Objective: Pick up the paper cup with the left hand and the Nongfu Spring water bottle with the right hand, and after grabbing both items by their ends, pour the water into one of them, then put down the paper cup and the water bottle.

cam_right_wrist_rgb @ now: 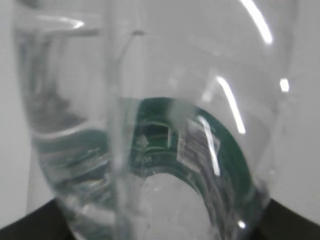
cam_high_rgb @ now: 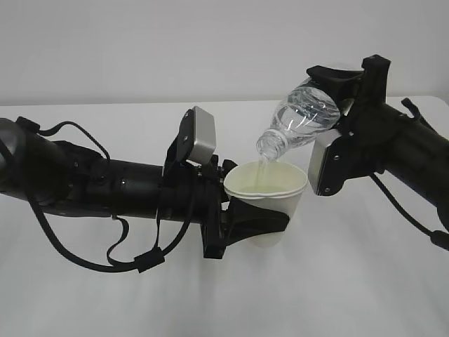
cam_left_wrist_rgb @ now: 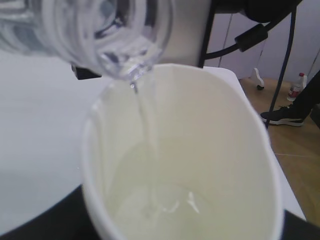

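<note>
Overhead, white table (cam_high_rgb: 351, 295), grey wall (cam_high_rgb: 140, 42); left fingers (cam_high_rgb: 263, 219) clamp paper cup (cam_high_rgb: 270, 189), right fingers clamp bottle (cam_high_rgb: 302, 119).

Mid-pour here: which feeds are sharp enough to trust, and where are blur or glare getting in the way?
Exterior view: even, soft light, the small cream-white paper cup and tilted clear plastic bottle reasonably sharp. Left wrist view: bottle neck blurred, cup rim soft, the thin stream of clear water readable. Right wrist view: bottle fills the frame, out of focus, white glare streaks.
</note>
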